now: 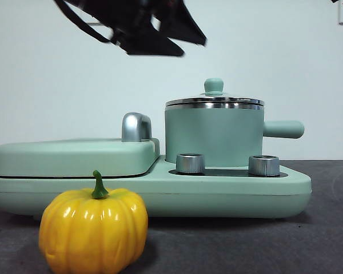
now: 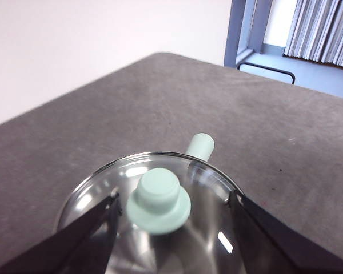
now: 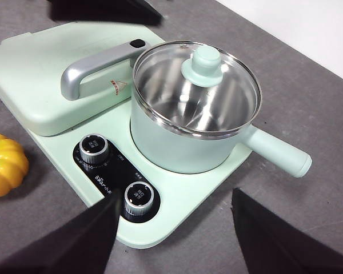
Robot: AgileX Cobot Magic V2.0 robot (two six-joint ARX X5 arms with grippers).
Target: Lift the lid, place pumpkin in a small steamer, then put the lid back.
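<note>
Lid point(image 1: 214, 101): clear glass, steel rim, mint knob, seated on the small steamer point(image 1: 214, 136), which stands on the right half of the mint cooker base point(image 1: 234, 191), side handle pointing right. Pumpkin point(image 1: 94, 230): yellow-orange, green stem upright, on the grey tabletop point(image 1: 320, 240) at its front, just before the base's left half. Griddle cover point(image 1: 74, 157): closed, silver handle on top, left of the steamer. Two steel dials point(image 1: 190, 163) on the base in front of the steamer. My left tool point(image 2: 174, 208): part open above the lid, one jaw either side of the knob, empty; contact with the glass unclear. My right tool point(image 3: 174, 214): part open, empty, held off above the dial end of the base.
</note>
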